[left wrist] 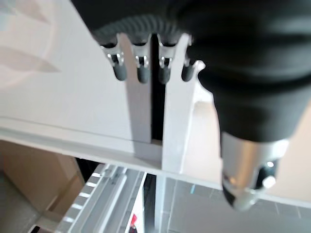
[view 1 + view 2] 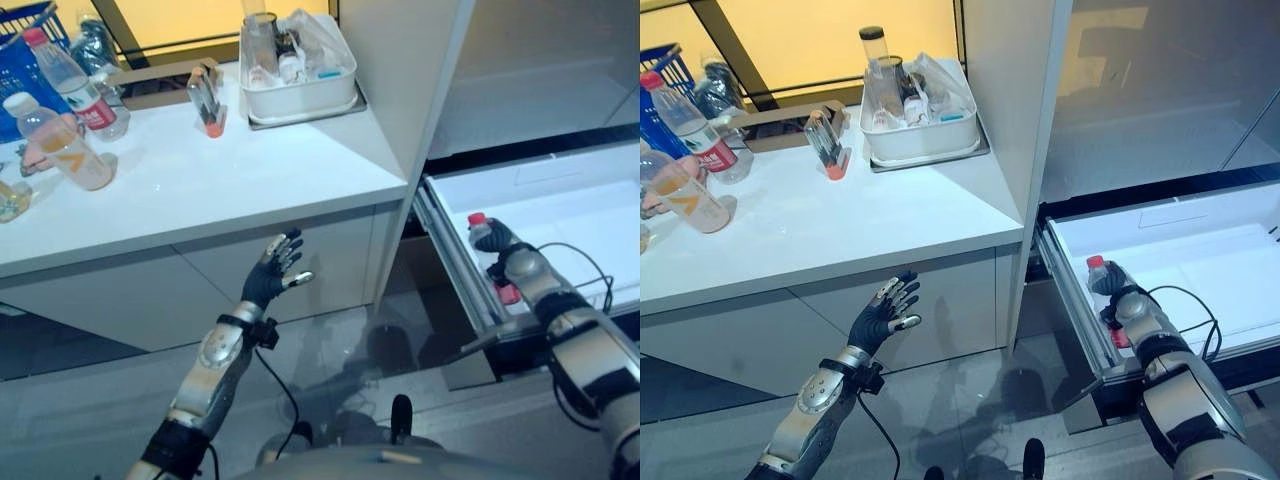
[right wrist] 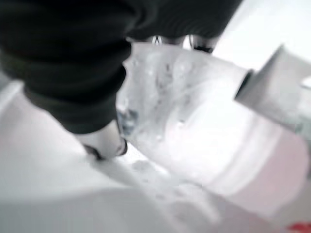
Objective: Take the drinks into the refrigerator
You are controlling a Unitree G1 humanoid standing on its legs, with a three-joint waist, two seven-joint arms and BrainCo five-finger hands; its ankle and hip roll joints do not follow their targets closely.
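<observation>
A clear water bottle point(image 2: 481, 233) with a red cap lies in the open white refrigerator drawer point(image 2: 585, 215) at the right, near the drawer's left wall. My right hand point(image 2: 503, 253) is curled round it; in the right wrist view the bottle point(image 3: 194, 121) lies against the palm with the thumb point(image 3: 104, 141) pressed on it. More drinks stand on the white counter point(image 2: 220, 180) at the far left: a red-labelled bottle point(image 2: 78, 85) and an orange-tinted bottle point(image 2: 62, 148). My left hand point(image 2: 272, 275) hangs open in front of the cabinet below the counter, its fingers point(image 1: 141, 68) straight.
A blue basket point(image 2: 25, 35) sits at the counter's back left. A white tub point(image 2: 300, 75) with jars and bags stands at the back right, and a small orange-capped bottle point(image 2: 205, 100) beside it. A white upright panel point(image 2: 420, 120) separates the counter from the refrigerator.
</observation>
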